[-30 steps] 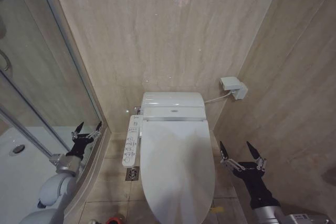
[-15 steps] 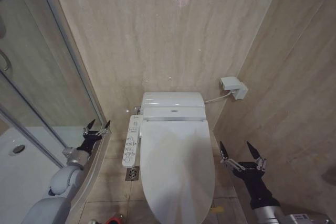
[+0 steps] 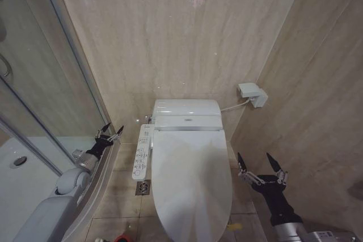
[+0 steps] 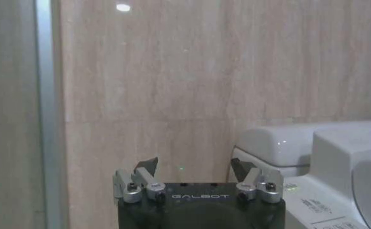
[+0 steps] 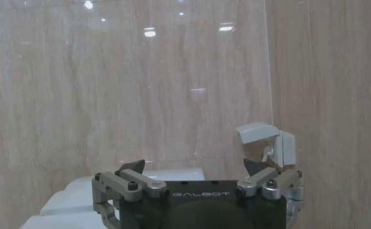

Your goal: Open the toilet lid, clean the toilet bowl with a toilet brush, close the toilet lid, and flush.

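right now the right gripper (image 3: 261, 166) waits wide open beside the right edge of the toilet, low and near, maybe to stay out of the way. a bit farther, the toilet lid (image 3: 190, 179) lies flat and shut over the bowl. farther left, the left gripper (image 3: 111, 132) is wide open too, near the control panel (image 3: 142, 152), likely reaching for the flush lever.

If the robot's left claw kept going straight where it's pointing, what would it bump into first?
Probably the beige tiled wall behind the toilet. The left gripper, open, points at it, with the control panel off to its side; depth is hard to judge.
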Available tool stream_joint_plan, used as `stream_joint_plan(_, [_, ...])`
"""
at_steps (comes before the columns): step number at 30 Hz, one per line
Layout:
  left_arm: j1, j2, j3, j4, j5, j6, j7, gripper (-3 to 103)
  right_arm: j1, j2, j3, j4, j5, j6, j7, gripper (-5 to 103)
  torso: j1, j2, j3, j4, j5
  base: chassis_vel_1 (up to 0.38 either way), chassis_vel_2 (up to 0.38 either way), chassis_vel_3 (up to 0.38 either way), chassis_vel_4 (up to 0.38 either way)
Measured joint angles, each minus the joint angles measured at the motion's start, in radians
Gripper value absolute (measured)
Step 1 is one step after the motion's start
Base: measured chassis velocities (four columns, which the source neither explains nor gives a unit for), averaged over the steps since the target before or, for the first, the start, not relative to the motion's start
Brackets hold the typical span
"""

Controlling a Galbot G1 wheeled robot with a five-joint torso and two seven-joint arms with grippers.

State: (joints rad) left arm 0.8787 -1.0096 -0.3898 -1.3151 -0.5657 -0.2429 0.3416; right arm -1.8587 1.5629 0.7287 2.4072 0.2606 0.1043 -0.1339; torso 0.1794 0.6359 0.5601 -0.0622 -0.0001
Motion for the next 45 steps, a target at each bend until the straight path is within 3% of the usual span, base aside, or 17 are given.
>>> stream_joint_plan(2, [-0.017,-0.004,0.012,0.029,0.006,-0.016,0.031,78,0.000,0.000,0.000,0.000,0.000,0.000,0.000,100,0.000,0.000,0.000,0.0000,0.0000,0.000,0.000,0.000,0.000])
stream_joint_plan(10, [-0.097,-0.008,0.056,0.125,0.019,-0.050,0.048,80,0.000,0.000,0.000,0.000,0.000,0.000,0.000,100,0.000,0.000,0.000,0.0000,0.0000,0.000,0.000,0.000,0.000])
stream_joint_plan(11, [-0.122,-0.006,0.066,0.151,0.019,-0.059,0.054,88,0.000,0.000,0.000,0.000,0.000,0.000,0.000,100,0.000,0.000,0.000,0.0000,0.0000,0.000,0.000,0.000,0.000])
stream_joint_plan(24, [-0.296,-0.028,0.190,0.349,0.012,-0.137,0.128,84,0.000,0.000,0.000,0.000,0.000,0.000,0.000,100,0.000,0.000,0.000,0.0001,0.0001,0.000,0.000,0.000,0.000])
stream_joint_plan(30, [-0.351,-0.057,0.250,0.412,0.006,-0.147,0.135,82,0.000,0.000,0.000,0.000,0.000,0.000,0.000,100,0.000,0.000,0.000,0.0002,0.0000,0.000,0.000,0.000,0.000])
stream_joint_plan(39, [-0.456,-0.103,0.313,0.527,0.008,-0.207,0.144,81,0.000,0.000,0.000,0.000,0.000,0.000,0.000,100,0.000,0.000,0.000,0.0000,0.0001,0.000,0.000,0.000,0.000])
stream_joint_plan(40, [-0.475,-0.103,0.321,0.543,0.008,-0.210,0.151,56,0.000,0.000,0.000,0.000,0.000,0.000,0.000,100,0.000,0.000,0.000,0.0002,0.0002,0.000,0.000,0.000,0.000])
stream_joint_plan(45, [-0.516,-0.102,0.341,0.587,0.008,-0.222,0.176,56,0.000,0.000,0.000,0.000,0.000,0.000,0.000,100,0.000,0.000,0.000,0.0003,0.0001,0.000,0.000,0.000,0.000])
